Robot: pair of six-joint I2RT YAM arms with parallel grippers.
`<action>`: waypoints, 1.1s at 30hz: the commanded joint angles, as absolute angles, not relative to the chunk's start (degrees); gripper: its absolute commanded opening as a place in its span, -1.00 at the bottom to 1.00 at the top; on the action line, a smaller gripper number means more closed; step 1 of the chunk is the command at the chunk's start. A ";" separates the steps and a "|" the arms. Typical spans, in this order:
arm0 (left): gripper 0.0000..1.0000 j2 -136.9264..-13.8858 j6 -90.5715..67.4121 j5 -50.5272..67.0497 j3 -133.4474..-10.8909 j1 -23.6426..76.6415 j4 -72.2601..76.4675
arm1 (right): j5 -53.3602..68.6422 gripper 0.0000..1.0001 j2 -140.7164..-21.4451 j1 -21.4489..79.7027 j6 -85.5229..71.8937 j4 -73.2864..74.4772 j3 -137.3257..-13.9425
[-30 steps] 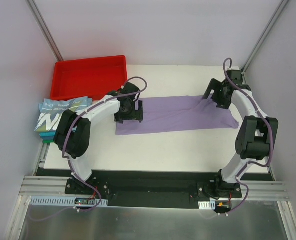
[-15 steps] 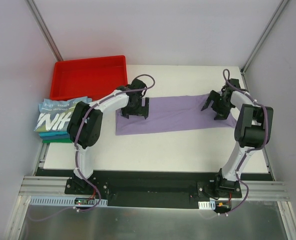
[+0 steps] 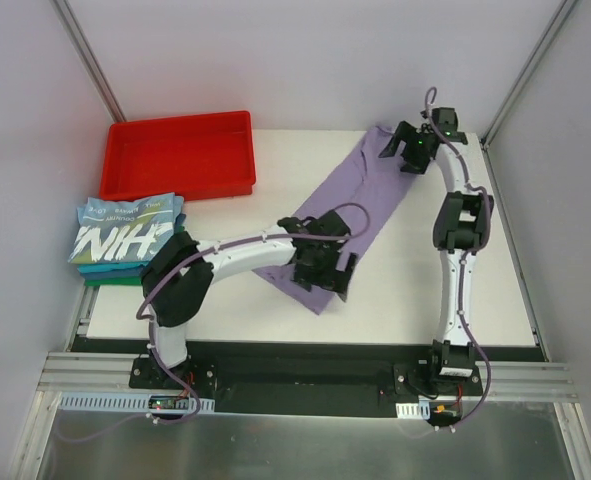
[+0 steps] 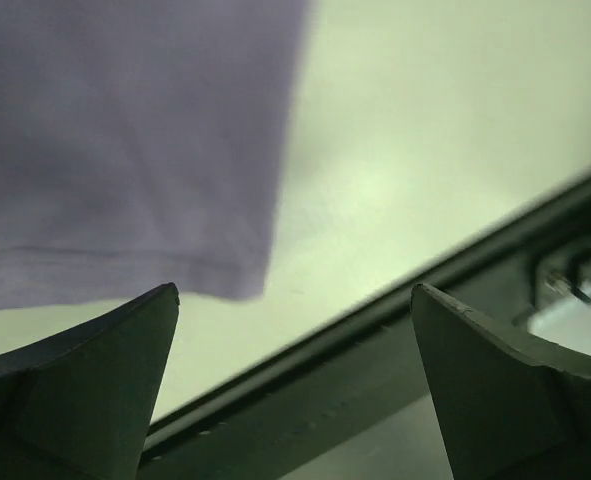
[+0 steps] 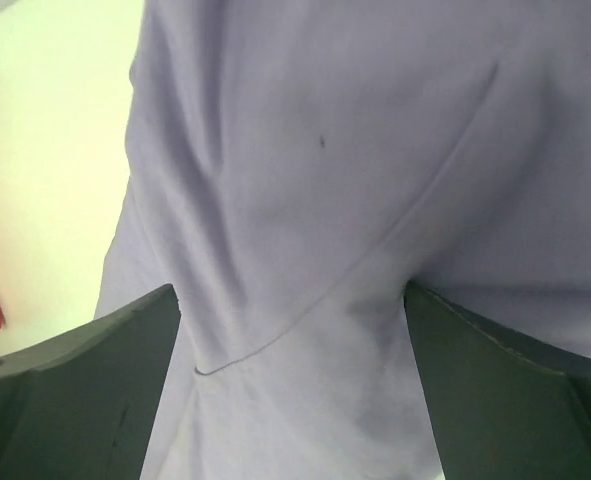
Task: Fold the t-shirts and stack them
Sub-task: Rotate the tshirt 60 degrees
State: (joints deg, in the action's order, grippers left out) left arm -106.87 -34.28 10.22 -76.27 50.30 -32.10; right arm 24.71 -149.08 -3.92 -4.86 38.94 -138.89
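Observation:
The lavender-purple t-shirt point(image 3: 360, 200) lies as a long folded strip, running diagonally from the far right to the middle front of the table. My left gripper point(image 3: 327, 268) hovers over its near end, jaws wide open and empty. In the left wrist view point(image 4: 295, 290) the shirt's corner point(image 4: 125, 150) lies up and left of the fingers. My right gripper point(image 3: 407, 152) is over the shirt's far end, open, with cloth point(image 5: 325, 150) spread beneath and between the fingers point(image 5: 293, 290). Folded shirts are stacked at the left: light blue with white lettering point(image 3: 125, 232) on top, teal and green point(image 3: 115, 275) beneath.
A red plastic tray point(image 3: 178, 153) stands at the far left, just behind the folded stack. The table's front edge and black rail point(image 4: 395, 340) lie close below my left gripper. Grey walls enclose the table at back and sides.
The purple shirt has swung from lying left-to-right to lying diagonally. My left gripper moved from its left end to the front middle. My right gripper moved back to the far right corner.

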 commanded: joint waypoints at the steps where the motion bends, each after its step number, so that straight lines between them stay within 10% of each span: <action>1: 0.98 -104.15 -36.04 13.01 -86.03 56.95 -30.85 | 29.71 0.93 -152.51 2.11 -9.55 30.64 -144.80; 4: 0.98 -102.23 -36.82 10.73 -85.79 56.95 -31.20 | 28.66 0.93 -143.46 2.20 -13.62 16.20 -130.54; 11: 0.98 -89.93 -37.18 -4.38 -74.90 55.12 -34.71 | 22.77 0.93 -134.15 2.64 -2.22 31.98 -133.88; 18: 0.98 -78.58 -39.55 -4.22 -58.46 40.02 -35.42 | 14.77 0.93 -109.29 5.61 12.02 31.48 -101.84; 25: 0.92 -80.68 -37.27 -2.91 -54.67 31.03 -34.19 | 10.28 0.93 -81.51 23.35 12.31 21.01 -61.82; 33: 0.73 -86.56 -37.53 1.48 -51.77 30.32 -29.72 | 6.34 0.94 -74.61 48.84 5.80 21.62 -50.80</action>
